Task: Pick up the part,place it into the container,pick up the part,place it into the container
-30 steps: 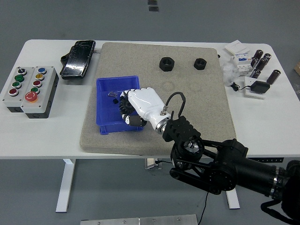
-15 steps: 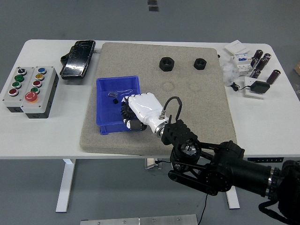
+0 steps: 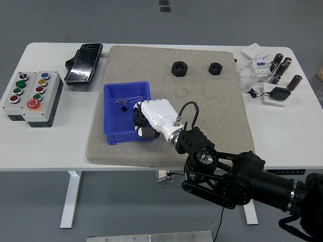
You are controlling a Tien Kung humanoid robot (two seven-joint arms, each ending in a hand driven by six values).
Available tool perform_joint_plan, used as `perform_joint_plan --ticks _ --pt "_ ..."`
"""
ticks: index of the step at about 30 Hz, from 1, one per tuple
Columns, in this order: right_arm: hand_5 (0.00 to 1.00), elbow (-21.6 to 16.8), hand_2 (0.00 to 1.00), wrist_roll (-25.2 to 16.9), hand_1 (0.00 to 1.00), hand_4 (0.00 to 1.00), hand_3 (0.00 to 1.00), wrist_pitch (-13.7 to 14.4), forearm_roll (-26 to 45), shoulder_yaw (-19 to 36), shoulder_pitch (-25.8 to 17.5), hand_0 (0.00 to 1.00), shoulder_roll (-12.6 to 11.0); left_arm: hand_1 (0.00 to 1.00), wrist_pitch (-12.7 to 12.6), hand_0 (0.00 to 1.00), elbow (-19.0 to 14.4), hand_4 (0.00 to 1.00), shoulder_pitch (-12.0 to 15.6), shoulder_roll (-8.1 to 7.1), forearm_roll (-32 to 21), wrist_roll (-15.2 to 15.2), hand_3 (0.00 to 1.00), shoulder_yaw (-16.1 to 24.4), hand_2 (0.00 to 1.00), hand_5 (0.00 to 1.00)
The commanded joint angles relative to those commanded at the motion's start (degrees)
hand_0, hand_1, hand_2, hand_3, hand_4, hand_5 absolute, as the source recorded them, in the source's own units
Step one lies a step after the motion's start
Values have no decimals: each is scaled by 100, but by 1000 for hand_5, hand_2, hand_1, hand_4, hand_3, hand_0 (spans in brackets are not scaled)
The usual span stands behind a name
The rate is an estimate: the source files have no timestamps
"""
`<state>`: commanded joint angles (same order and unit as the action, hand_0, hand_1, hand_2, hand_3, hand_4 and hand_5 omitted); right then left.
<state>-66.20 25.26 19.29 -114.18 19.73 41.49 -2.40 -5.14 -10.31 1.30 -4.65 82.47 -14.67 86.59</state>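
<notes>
Right hand [image 3: 151, 117] — white, on a black arm, reaching over the near right corner of the blue container [image 3: 114, 98]; fingers curled around a black part [image 3: 137, 117], held just above the container's floor. Beyond the container on the grey mat [image 3: 217, 106] — two black nuts [image 3: 179, 68], well apart from it, untouched.

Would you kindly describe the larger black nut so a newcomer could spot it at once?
Start at the grey felt mat covering the middle of the white table. Along its far edge lie two black hexagonal nuts; the wanted one is the left nut, bigger than the right nut and nearer the blue plastic bin.
</notes>
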Motion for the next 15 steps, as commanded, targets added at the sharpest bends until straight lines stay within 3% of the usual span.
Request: perform_joint_plan --ticks 1,2,7,8,13,15 --pt "306 -18 671 -5 643 570 691 -2 -4 25 -4 551 -1 624 0 658 0 716 1 0 2 -1 616 1 583 373" --pt "344 -39 683 -12 645 645 690 -2 -6 54 -8 556 -3 623 1 658 0 714 2 1 4 -2 616 2 583 373" --pt "344 -91 683 -35 645 645 690 -3 12 165 -10 556 -17 623 2 658 0 714 -3 5 13 -1 616 14 583 373" --pt "404 -94 695 -35 648 721 699 -4 15 175 -12 569 -19 624 3 658 0 713 -4 5 14 1 616 14 582 370" --pt "404 -106 695 -42 648 721 699 5 27 215 -9 569 -31 624 5 658 0 713 -1 8 22 5 616 29 582 370" --pt "442 -102 699 -46 653 766 705 7 33 214 -8 568 -33 624 5 658 0 710 -1 5 26 6 617 34 584 364"
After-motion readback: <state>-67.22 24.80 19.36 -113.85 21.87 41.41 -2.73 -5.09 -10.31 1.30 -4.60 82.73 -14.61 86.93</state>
